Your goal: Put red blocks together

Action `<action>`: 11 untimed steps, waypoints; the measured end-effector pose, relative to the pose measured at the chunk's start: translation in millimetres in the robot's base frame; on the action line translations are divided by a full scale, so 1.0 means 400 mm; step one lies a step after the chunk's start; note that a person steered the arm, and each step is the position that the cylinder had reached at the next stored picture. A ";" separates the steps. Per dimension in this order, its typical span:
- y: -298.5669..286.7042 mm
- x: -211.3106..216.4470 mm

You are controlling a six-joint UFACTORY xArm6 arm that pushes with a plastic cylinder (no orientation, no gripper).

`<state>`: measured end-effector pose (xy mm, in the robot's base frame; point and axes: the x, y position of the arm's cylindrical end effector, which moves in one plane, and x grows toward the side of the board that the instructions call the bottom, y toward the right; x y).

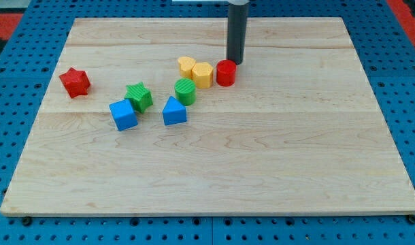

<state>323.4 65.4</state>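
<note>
A red star block lies alone near the board's left edge. A red cylinder block stands near the view's top centre, just to the right of a yellow hexagon block. My tip is just above and slightly right of the red cylinder, very close to it or touching it. The two red blocks are far apart, with the other blocks between them.
A yellow heart-like block sits left of the yellow hexagon. A green cylinder, a green star, a blue cube and a blue triangular block cluster below. The wooden board lies on a blue pegboard.
</note>
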 end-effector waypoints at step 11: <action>-0.406 0.005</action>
